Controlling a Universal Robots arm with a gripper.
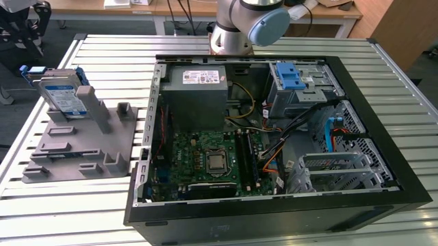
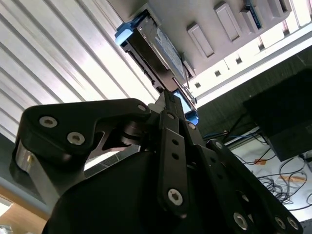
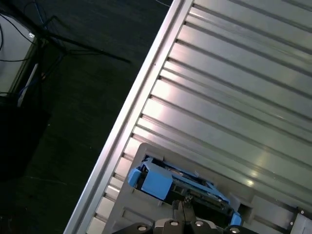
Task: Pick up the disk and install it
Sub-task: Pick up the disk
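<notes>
We see the disk [image 1: 63, 97] standing in the grey holder [image 1: 74, 154], our claw [image 3: 184, 212] close to that holder, shut on nothing, and should centre squarely across its flat faces.

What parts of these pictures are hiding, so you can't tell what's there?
1. Exterior view: a post of the grey holder covers part of the disk, and its label print is too small.
2. Exterior view: the top edge cuts off the robot arm.
3. First wrist view: the gripper and the bottom edge hide the disk's near side.
4. Second wrist view: the gripper's black body covers one end of the disk.
</notes>
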